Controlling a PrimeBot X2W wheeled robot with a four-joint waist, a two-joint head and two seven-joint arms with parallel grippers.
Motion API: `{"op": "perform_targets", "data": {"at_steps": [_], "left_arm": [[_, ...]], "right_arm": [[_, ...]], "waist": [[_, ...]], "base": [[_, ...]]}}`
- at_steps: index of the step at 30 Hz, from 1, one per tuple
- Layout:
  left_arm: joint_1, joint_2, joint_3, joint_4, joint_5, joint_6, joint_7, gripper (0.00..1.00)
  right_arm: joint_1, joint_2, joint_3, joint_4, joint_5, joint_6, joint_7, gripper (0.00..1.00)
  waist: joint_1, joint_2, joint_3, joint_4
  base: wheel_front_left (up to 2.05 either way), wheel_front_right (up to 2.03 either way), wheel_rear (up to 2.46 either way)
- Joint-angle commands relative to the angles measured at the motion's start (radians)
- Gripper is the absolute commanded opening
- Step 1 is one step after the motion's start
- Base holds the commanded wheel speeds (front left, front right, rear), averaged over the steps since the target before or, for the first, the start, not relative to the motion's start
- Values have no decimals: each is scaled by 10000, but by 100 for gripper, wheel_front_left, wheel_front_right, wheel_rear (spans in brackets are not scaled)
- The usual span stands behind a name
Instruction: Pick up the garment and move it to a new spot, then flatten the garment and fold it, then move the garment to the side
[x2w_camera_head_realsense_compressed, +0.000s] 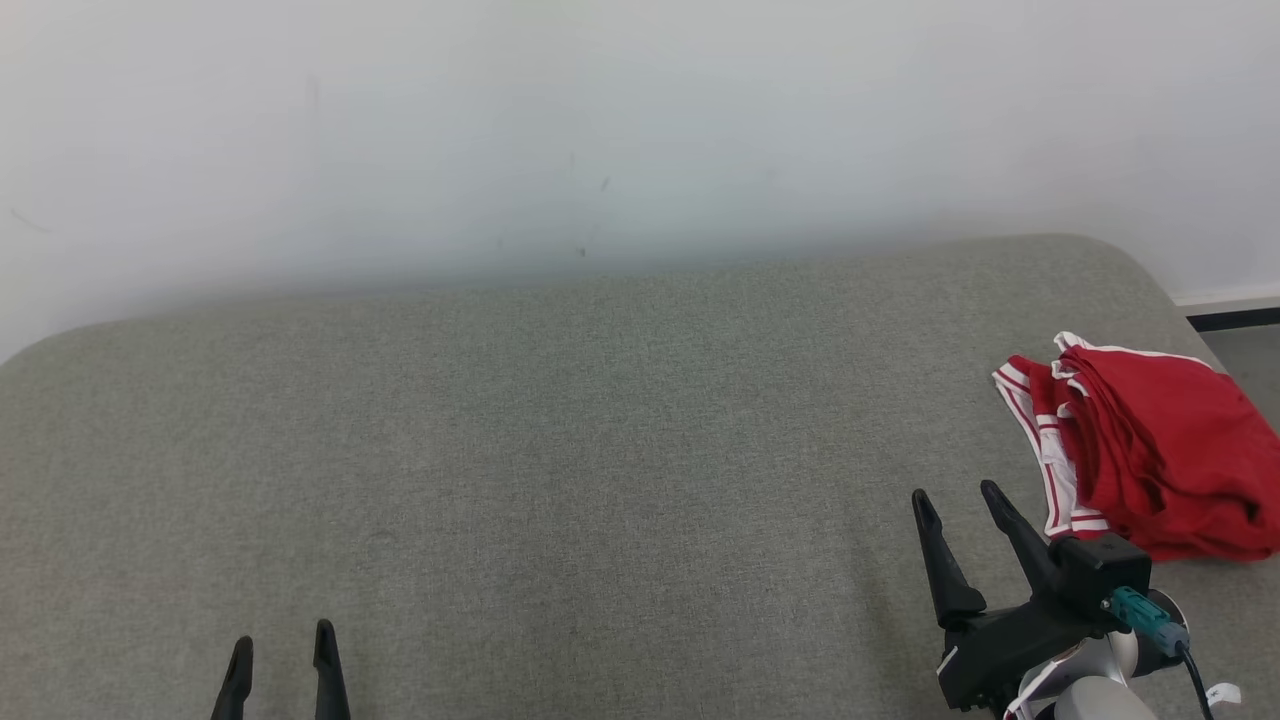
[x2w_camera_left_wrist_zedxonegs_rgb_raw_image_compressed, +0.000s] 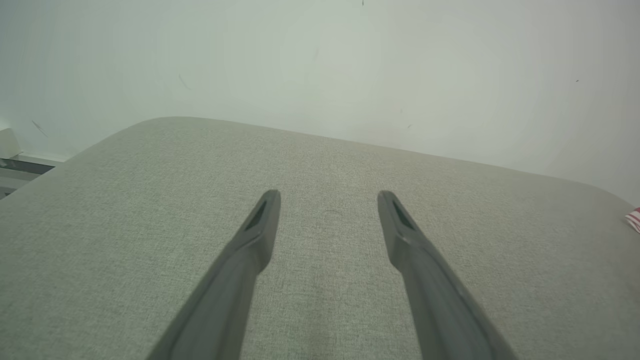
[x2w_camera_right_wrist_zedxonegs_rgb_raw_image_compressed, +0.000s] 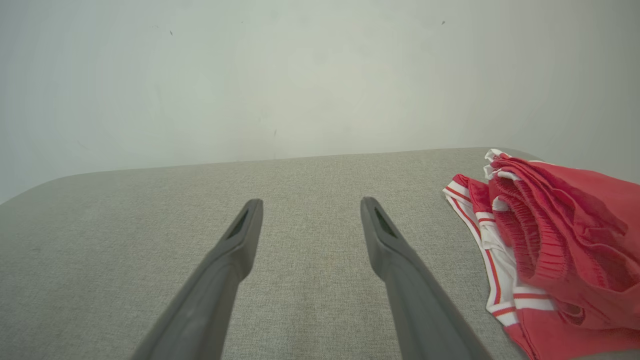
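**While Both Grippers Stand Open, Red Garment Lies Folded at the Right Edge**

Where the bottom edge of the head view cuts it off, the left gripper (x2w_camera_head_realsense_compressed: 281, 640) shows at the lower left as two dark fingertips pointing up the frame, parted, with nothing between them. At the lower right the right gripper (x2w_camera_head_realsense_compressed: 955, 495) sits higher in the frame. Its fingers lean up and to the left and are likewise spread and empty. A teal connector (x2w_camera_head_realsense_compressed: 1140, 608) with a dark cable plugs in at its wrist. In each wrist view two long grey fingers rise from the bottom edge, well apart, with bare fabric in the gap.

Beneath both lies a grey-green woven cushion (x2w_camera_head_realsense_compressed: 600, 420) with rounded far corners, spanning nearly the full width of the frame. The garment (x2w_camera_head_realsense_compressed: 1160, 450), red with white-and-red striped trim, is folded into a layered bundle at the middle right of the head view. It lies near the cushion's right edge, just up and to the right of the right gripper's fingertips and apart from them. In the right wrist view it takes up the right side, with its gathered waistband folded over. In the left wrist view a striped sliver peeks in at the far right edge.

Beyond the cushion a plain white wall (x2w_camera_head_realsense_compressed: 600, 120) covers the upper frame, with a dark skirting strip (x2w_camera_head_realsense_compressed: 1235, 318) at the right.
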Motion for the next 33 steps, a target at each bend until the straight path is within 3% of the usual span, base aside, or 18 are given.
{"op": "perform_targets", "data": {"at_steps": [1, 5, 6, 11, 33], "left_arm": [[154, 6, -17, 1, -43, 51, -7, 100], [149, 8, -45, 28, -10, 48, -7, 100], [30, -8, -35, 71, -14, 49, 3, 0], [176, -82, -33, 548, -67, 47, 71, 0], [-471, -54, 177, 665, -3915, -370, 1106, 0]], "right_arm": [[21, -33, 35, 7, 103, -29, -33, 100], [43, -48, 69, 4, 112, -29, -33, 100], [22, 1, 59, 35, 72, 0, 9, 0], [543, 110, 120, 424, 95, 0, 85, 0], [808, 488, -858, -525, 3637, -4, 1119, 0]], "waist": [[0, -1, 0, 4], [0, -1, -11, 14], [0, -1, -10, 11], [0, -1, -9, 13], [0, -1, 60, 122]], "base": [[0, 0, 0], [0, 0, 0], [0, 0, 0], [0, 0, 0], [0, 0, 0]]}}
